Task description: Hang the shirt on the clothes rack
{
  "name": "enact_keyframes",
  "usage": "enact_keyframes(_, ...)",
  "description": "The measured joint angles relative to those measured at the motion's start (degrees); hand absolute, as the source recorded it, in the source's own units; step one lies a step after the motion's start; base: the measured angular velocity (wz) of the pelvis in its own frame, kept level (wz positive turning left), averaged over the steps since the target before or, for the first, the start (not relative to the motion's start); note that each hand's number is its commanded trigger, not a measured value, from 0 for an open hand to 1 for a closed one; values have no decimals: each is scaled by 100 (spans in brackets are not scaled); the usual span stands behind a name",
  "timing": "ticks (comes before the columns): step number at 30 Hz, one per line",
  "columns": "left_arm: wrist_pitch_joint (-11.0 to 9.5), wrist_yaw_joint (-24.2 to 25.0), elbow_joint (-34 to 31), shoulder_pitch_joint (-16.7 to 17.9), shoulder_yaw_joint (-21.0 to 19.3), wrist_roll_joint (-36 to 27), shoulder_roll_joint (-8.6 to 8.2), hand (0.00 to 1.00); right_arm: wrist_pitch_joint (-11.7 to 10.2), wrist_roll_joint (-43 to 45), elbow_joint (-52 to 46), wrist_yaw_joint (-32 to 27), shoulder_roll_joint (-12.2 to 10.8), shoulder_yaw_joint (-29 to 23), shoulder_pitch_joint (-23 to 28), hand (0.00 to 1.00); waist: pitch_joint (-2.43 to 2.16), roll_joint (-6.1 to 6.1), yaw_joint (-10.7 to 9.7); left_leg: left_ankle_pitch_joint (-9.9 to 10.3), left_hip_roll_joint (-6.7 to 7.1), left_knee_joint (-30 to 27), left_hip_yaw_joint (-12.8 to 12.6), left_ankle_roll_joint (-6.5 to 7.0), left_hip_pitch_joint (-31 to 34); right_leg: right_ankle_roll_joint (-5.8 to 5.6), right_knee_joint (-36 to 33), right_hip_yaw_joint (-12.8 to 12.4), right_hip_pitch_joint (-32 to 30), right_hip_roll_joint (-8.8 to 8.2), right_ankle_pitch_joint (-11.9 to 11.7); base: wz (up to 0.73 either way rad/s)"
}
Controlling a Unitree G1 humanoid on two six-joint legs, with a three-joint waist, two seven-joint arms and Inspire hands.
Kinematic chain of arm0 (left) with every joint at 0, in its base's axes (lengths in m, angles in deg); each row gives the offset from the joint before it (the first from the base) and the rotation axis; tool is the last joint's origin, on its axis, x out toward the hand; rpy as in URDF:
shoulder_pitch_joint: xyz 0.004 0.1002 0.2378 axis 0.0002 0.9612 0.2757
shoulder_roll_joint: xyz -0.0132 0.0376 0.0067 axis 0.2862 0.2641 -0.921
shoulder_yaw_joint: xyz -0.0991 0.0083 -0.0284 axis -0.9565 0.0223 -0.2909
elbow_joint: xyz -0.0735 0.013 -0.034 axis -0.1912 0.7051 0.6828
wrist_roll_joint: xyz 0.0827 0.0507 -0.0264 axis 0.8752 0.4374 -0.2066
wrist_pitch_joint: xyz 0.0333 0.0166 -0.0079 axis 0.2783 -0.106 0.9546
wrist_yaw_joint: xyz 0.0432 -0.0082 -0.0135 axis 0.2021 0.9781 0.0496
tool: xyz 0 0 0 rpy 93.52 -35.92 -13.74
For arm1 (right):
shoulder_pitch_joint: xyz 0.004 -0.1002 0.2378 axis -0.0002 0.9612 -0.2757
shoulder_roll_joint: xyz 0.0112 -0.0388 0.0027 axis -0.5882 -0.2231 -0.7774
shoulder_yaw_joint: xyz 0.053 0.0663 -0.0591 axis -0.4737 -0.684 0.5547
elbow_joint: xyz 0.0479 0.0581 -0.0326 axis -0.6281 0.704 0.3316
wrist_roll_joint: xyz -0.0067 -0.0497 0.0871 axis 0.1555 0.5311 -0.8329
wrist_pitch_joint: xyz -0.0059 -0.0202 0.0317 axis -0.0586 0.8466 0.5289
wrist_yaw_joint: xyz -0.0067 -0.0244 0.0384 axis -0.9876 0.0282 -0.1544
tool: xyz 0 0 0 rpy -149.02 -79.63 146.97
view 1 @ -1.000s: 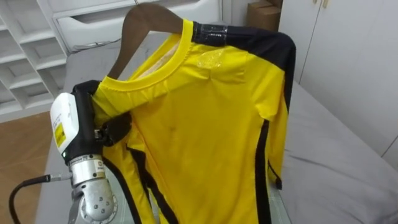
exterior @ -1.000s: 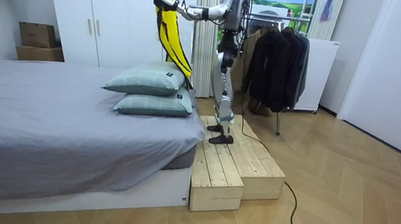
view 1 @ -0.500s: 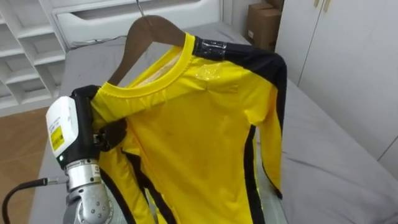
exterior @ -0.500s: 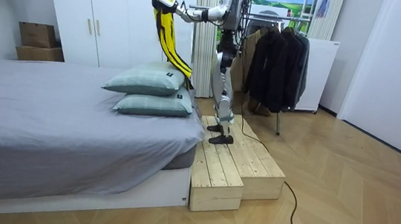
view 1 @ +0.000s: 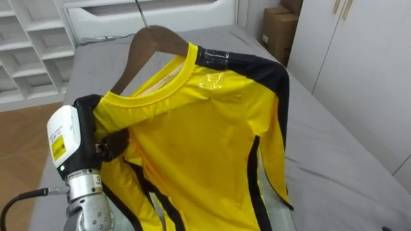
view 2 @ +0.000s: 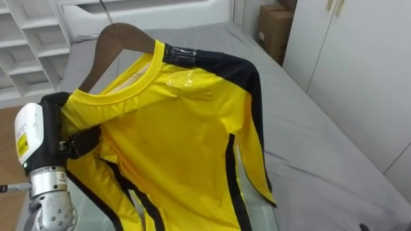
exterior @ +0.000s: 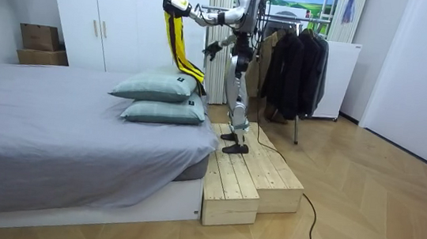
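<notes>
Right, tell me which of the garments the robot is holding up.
The yellow shirt with black trim, on a wooden hanger, gripped at one shoulder by the left hand. The other garments are dark and hang together beside the robot.

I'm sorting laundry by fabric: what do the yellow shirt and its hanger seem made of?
The yellow shirt looks like smooth, slightly glossy synthetic knit: light glints off its upper part. The hanger seems dark brown wood with a matte finish.

Left robot hand [view 1: 90, 131] held high, fingers curled (right robot hand [exterior: 211, 49] low).
</notes>
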State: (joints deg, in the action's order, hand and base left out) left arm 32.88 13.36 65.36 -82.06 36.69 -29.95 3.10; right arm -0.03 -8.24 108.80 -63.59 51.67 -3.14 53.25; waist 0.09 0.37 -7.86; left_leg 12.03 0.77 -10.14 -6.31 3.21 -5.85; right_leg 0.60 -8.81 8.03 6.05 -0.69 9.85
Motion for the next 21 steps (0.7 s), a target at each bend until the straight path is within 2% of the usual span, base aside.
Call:
enact_keyframes(2,8,22,-9,36,19,5,0,100,-14,239,-385,-128,-5,4,44,0,-2,0,29,0,2,-30,3,0,-27,1,5,2,47,-3,0,2)
enact_keyframes(6,160,47,-9,87,19,190,-12,100,-21,945,-1286,-225,-59,56,264,0,-10,-11,41,0,5,-30,12,0,-41,0,7,2,62,-9,0,0)
enact_keyframes(10,374,201,-12,227,22,324,-126,100,46,1339,-2044,-219,-115,228,495,0,-14,-18,42,0,4,-18,-19,0,-78,0,0,-32,79,-8,-1,-4)
enact_keyframes(17,501,432,-190,261,31,390,-269,100,79,1749,-2648,-161,-189,464,509,0,-15,-20,81,0,-13,-17,-110,0,-75,-1,-97,-111,0,3,-1,-7)
enact_keyframes(19,499,431,-371,368,29,508,-361,100,83,1748,-2881,-76,-226,493,529,0,-20,-29,144,1,-14,-11,-141,1,-69,0,-114,-148,-22,4,-2,-10)
enact_keyframes(21,491,431,-455,430,63,625,-382,100,77,1749,-3033,-67,-229,512,528,0,-21,-28,166,1,-13,12,-138,2,-71,-1,-118,-144,-28,5,-2,0)
